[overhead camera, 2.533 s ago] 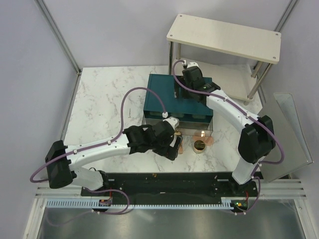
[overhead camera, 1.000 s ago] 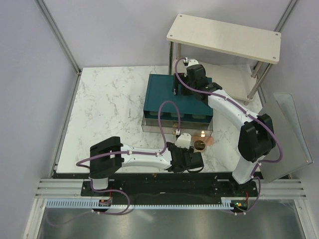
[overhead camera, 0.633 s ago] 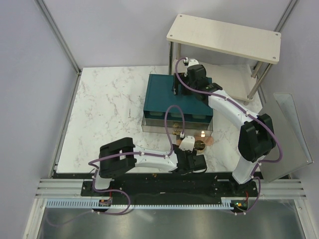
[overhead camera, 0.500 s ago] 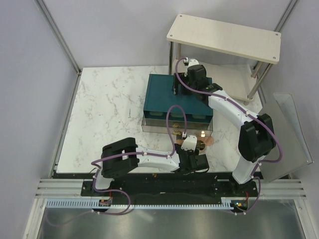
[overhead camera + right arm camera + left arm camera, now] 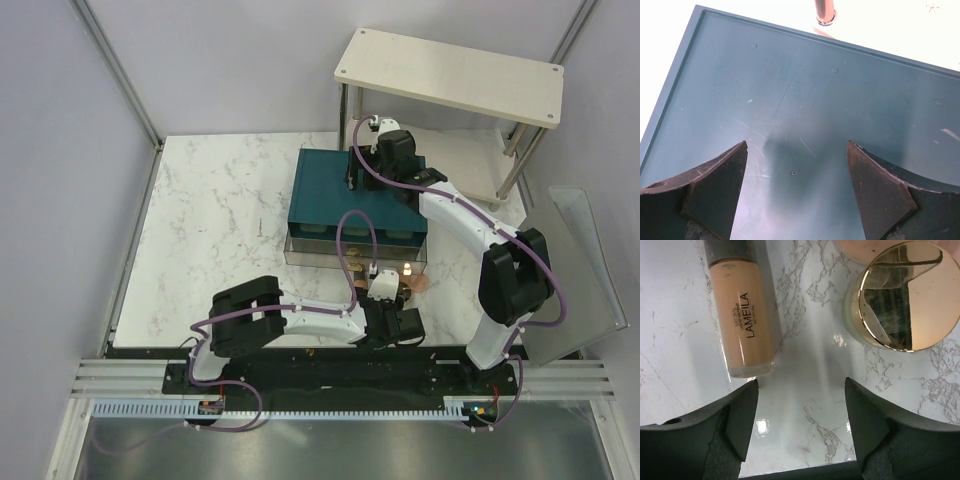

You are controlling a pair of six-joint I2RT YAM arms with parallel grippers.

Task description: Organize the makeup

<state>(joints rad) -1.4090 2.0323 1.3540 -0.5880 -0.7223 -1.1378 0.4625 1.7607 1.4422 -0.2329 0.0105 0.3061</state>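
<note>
1. The left gripper (image 5: pixel 800 402) is hovering low over the marble table (image 5: pixel 815 360) near its front edge. Its jaws are standing apart and gripping nothing.
2. The peach-tan tube (image 5: pixel 742 325) is lying flat just ahead of the finger seen at the left of the wrist view. The gold-rimmed compact (image 5: pixel 905 302) is sitting just ahead of the other finger, apart from the tube. A peach-pink pad (image 5: pixel 860 247) is showing just beyond the compact.
3. The right gripper (image 5: pixel 797 160) is hanging over the top of the teal box (image 5: pixel 805 90), jaws apart and empty.
4. The mint-green tube is not showing in any view.
5. Judgement: the left arm is making its approach for a pick. Neither item is lying between the jaws yet; bare marble is.
6. Judgement: the next move is calling for a sideways shift to centre on one item. For the tube, that means straddling its narrow width. Then the arm lowers and closes.
</note>
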